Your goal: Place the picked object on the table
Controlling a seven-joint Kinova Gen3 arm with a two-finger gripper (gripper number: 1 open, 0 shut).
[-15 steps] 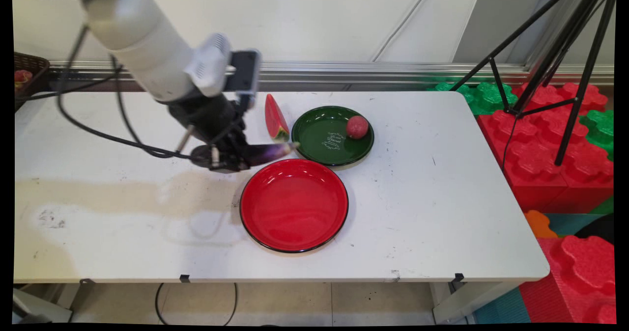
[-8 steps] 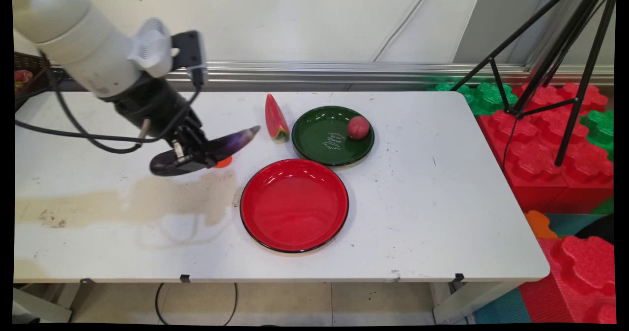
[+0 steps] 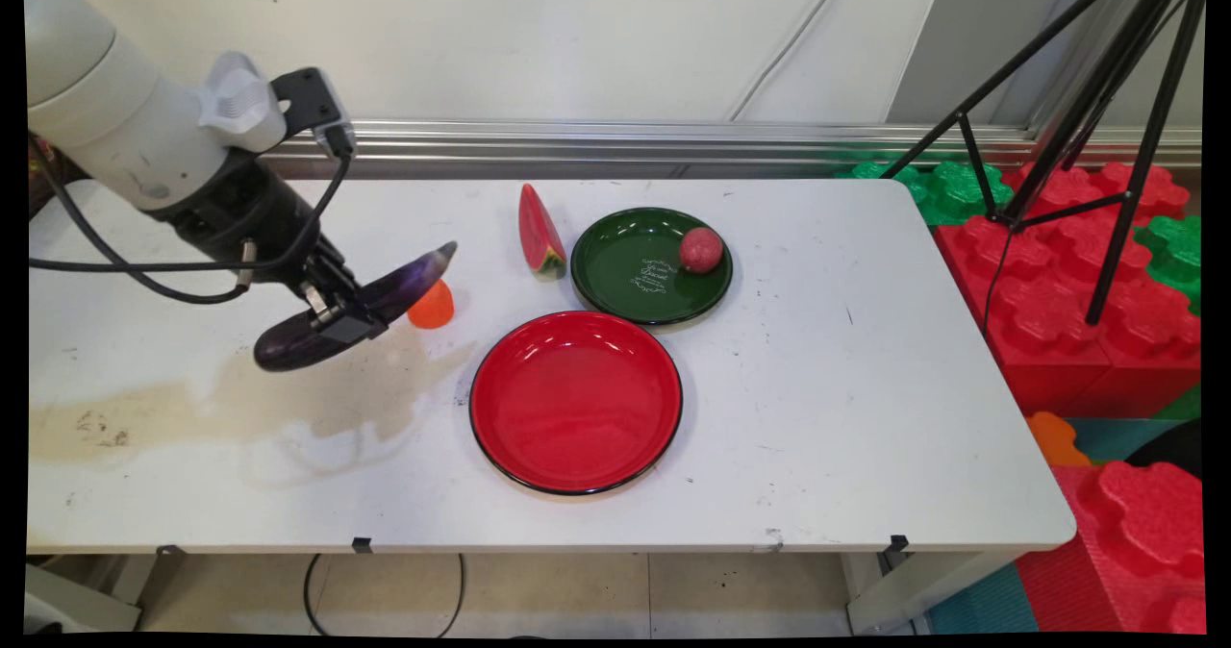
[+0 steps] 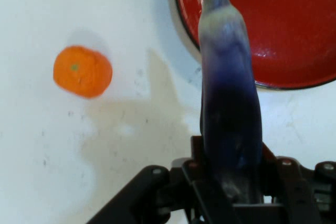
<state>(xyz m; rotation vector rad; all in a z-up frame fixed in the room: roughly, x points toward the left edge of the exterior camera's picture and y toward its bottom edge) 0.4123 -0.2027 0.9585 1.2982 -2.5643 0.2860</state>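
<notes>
The eggplant [image 3: 351, 308] hangs clear above the bench [image 3: 817, 417] on its left side, tilted, slim tip up and to the right, with the pincer [image 3: 339, 312] clamped across its middle. It looks light, stiff and glossy, likely slippery, so the mid-body is the surest hold. Just beyond lies an orange [image 3: 431, 306]; to the right sit the red plate [image 3: 575, 470], a watermelon slice [image 3: 540, 233] and a green plate [image 3: 615, 273] bearing a red fruit [image 3: 699, 249]

Glossy purple eggplant [image 3: 351, 307], glossy enamel-like red plate [image 3: 575, 400], matt scuffed white table [image 3: 866, 417]
</notes>
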